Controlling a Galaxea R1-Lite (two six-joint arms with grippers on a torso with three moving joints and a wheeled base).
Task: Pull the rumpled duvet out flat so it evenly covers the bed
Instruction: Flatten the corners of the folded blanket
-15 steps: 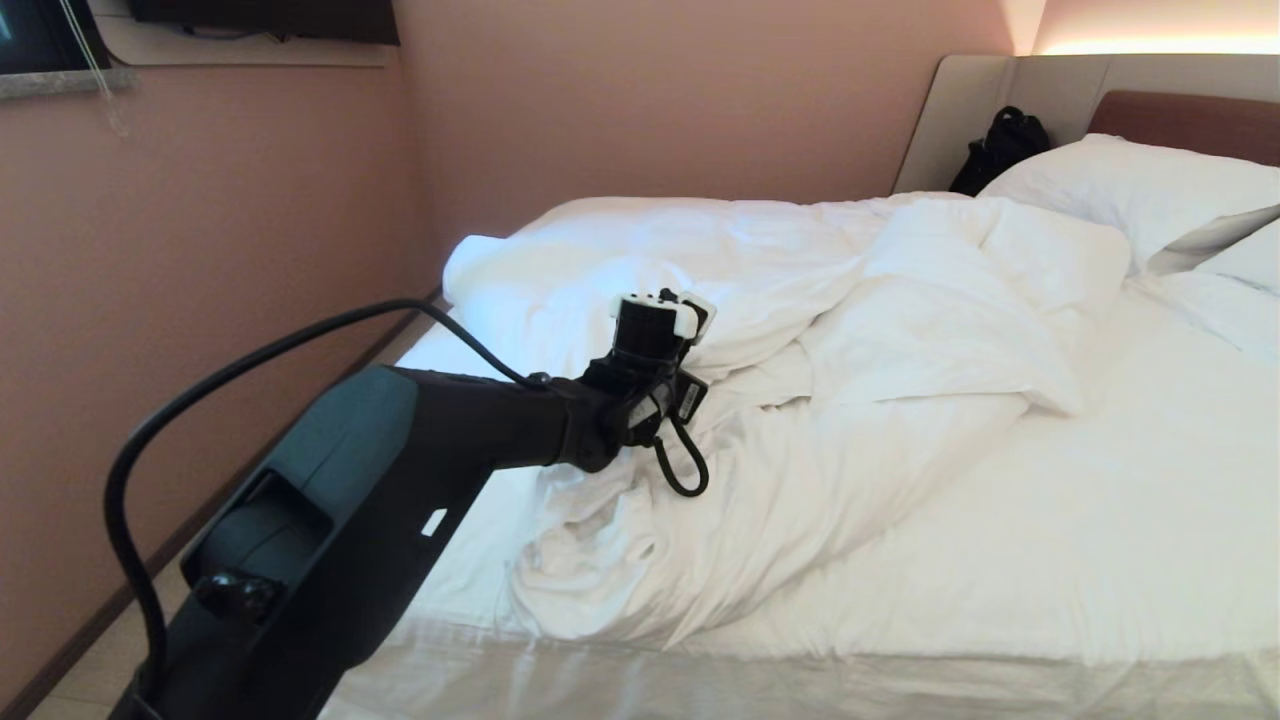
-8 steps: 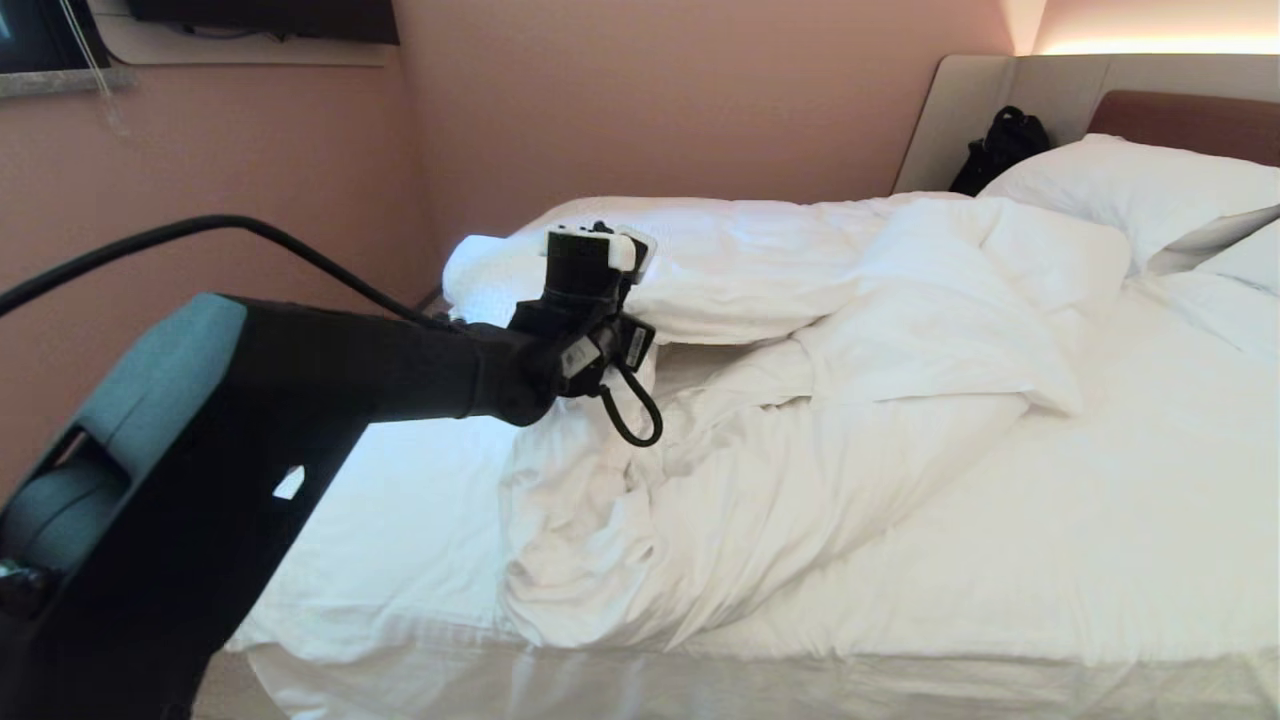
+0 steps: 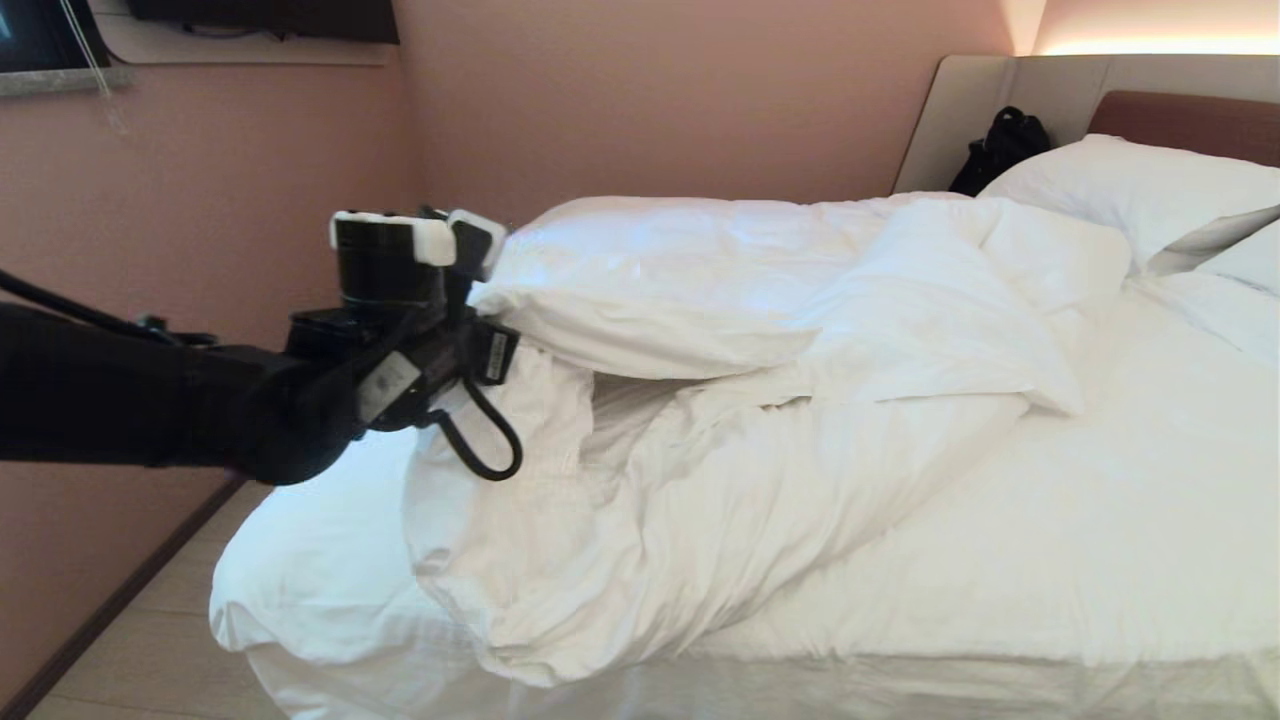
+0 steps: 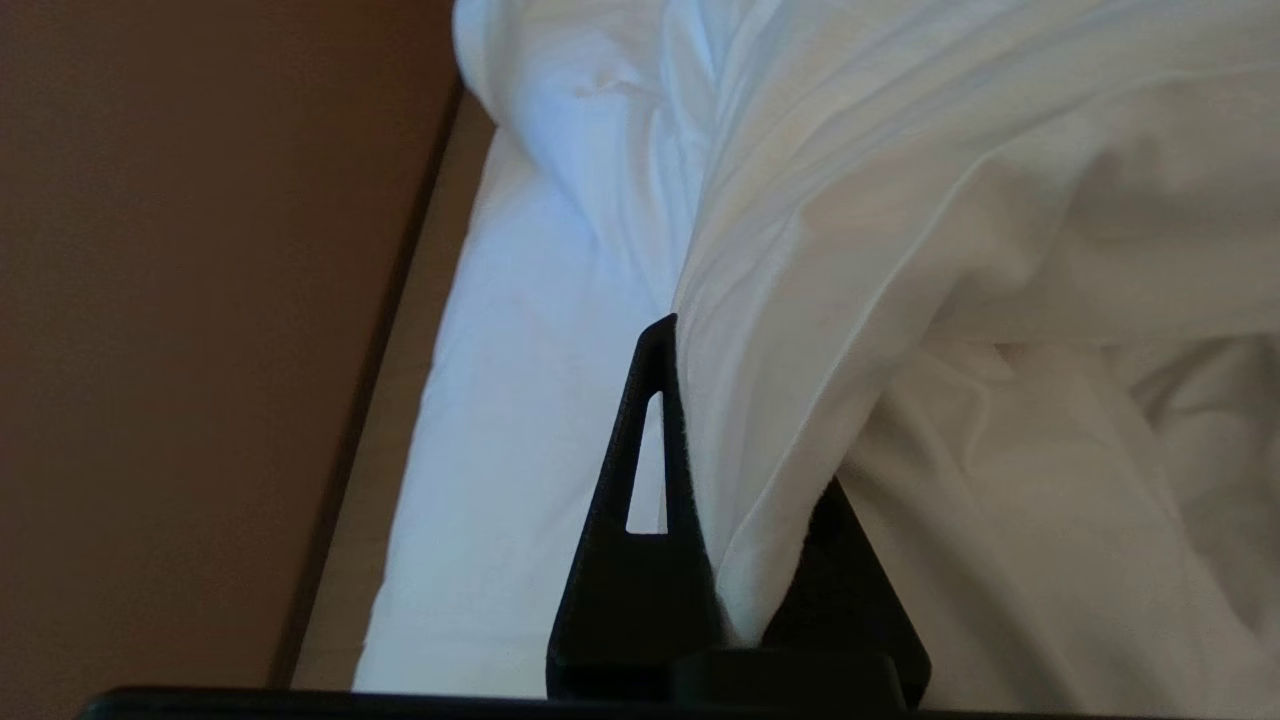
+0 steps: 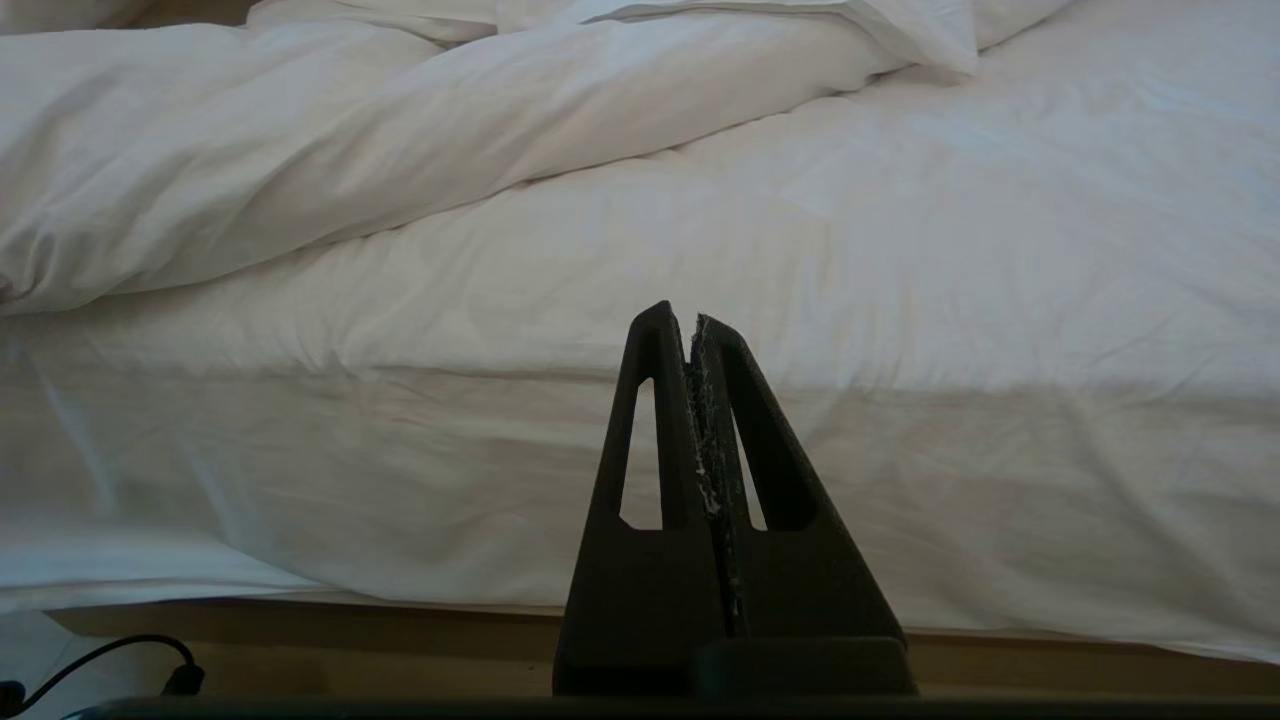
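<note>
The white duvet (image 3: 760, 300) lies rumpled across the bed (image 3: 1100, 540), bunched toward the far left side and folded over itself near the middle. My left gripper (image 3: 472, 300) is held up over the bed's left edge, shut on a fold of the duvet's edge, which hangs down from it in a drape. In the left wrist view the duvet cloth (image 4: 900, 200) runs between the black fingers (image 4: 640, 520) of the left gripper (image 4: 740, 430) and hides one tip. My right gripper (image 5: 690, 318) is shut and empty, low beside the mattress, with the duvet (image 5: 300, 150) beyond it.
Pillows (image 3: 1130, 190) and a black bag (image 3: 1000, 145) lie by the headboard (image 3: 1180, 120). A pink wall (image 3: 200, 220) runs close along the bed's left side, with a narrow floor strip (image 3: 130, 640) between. A cable (image 5: 120, 655) lies on the floor near the right gripper.
My left arm has swung up and to the left, carrying the duvet's edge with it. The duvet's left part has lifted and spread toward the bed's left side. The right gripper has not moved.
</note>
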